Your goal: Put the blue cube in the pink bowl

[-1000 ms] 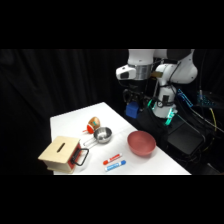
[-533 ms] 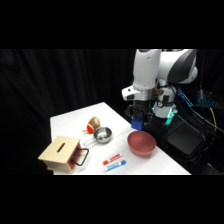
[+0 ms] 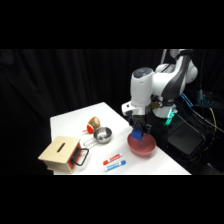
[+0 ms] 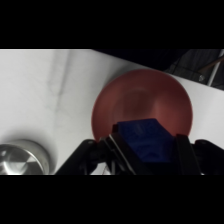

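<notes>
A white robot arm's gripper (image 3: 137, 131) hung over the pink bowl (image 3: 142, 146) at the right side of the white table (image 3: 70, 125), its two fingers clamped on the blue cube (image 3: 137, 135). The cube, a small solid block of bright blue with sharp edges and flat faces, sat tilted between the black fingers (image 4: 182, 150) in the wrist view, held above the bowl's near rim rather than resting inside it. The cube (image 4: 146, 140) covered only a small part of the bowl (image 4: 140, 100), a wide, round, matte reddish-pink dish whose inside showed no contents. To the left of the bowl stood a smaller shiny metal bowl (image 3: 103, 135) with a handle, and behind that an orange round object (image 3: 93, 123). A red marker (image 3: 111, 159) and a blue marker (image 3: 115, 165) lay side by side near the table's front edge, left of the pink bowl. A wooden box (image 3: 60, 154) with a slot in its top stood at the table's near left corner.
</notes>
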You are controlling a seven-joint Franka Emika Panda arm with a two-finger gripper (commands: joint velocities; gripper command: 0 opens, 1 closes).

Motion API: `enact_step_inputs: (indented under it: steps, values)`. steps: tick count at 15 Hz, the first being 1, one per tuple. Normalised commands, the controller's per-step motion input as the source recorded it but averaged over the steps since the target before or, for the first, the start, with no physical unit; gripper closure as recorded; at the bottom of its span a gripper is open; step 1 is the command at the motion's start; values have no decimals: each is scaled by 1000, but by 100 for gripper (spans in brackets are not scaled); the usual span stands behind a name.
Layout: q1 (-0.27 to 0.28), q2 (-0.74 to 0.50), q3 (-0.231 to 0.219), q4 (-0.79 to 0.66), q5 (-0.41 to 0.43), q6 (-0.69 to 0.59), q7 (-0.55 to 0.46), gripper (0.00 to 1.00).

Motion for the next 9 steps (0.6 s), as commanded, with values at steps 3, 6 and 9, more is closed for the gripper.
enact_step_inputs:
  steps: [3,6,9]
  values:
    - [-82,326,15,146,209,178,-310,69]
    - [-102,204,30,150,128,102,-249,19]
    - [-97,92,25,148,71,-8,-197,0]
